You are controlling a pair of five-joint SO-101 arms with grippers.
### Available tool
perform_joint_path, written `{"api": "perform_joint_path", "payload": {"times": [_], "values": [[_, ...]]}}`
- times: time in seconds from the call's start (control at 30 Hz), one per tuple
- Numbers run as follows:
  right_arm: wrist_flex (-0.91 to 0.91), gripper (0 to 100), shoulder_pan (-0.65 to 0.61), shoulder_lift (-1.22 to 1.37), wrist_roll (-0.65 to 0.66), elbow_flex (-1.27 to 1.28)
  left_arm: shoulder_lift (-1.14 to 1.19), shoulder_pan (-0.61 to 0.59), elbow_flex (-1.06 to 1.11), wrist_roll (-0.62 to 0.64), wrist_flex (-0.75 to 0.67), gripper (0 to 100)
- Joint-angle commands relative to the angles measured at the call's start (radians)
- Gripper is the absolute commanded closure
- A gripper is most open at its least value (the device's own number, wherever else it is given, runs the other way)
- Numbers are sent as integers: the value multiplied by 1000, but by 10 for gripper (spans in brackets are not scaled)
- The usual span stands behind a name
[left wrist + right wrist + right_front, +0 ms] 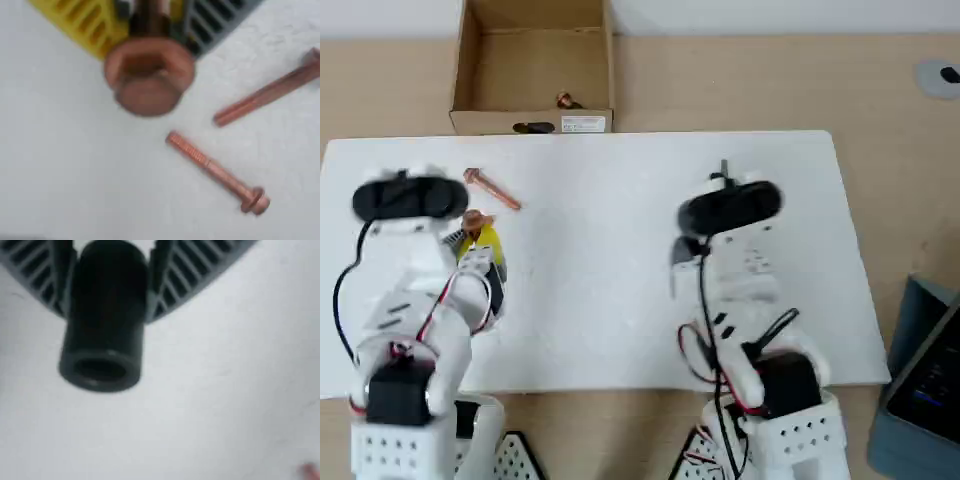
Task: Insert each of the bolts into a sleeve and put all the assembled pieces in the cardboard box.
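Near the left edge of the surface, over a white mat (pixel 620 300), the left end effector (pixel 150 17) pinches a copper bolt (pixel 149 77) by its shank, with the head pointing out. A loose bolt (pixel 217 172) lies on the mat near it, and another bolt (pixel 270 95) lies apart from that one. At the far edge stands the cardboard box (pixel 460 70), with a copper piece (pixel 565 100) inside by its near wall. Right of centre, the right end effector (pixel 110 260) grips a black sleeve (pixel 102 330), with its open end pointing out.
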Motion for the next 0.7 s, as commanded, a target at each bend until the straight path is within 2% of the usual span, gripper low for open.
{"api": "perform_joint_path", "payload": {"times": [0.0, 0.23, 0.5, 0.67], "values": [[-58, 989, -93, -25, -8, 15, -143, -3, 51, 72, -37, 1000], [-226, 989, -251, -25, -8, 73, -358, -3, 129, 163, -35, 1000], [-373, 989, -403, -25, 0, 171, -361, -2, 112, 327, -38, 999], [-443, 989, -437, -27, 2, 209, -360, 0, 84, 390, -103, 999]]}}
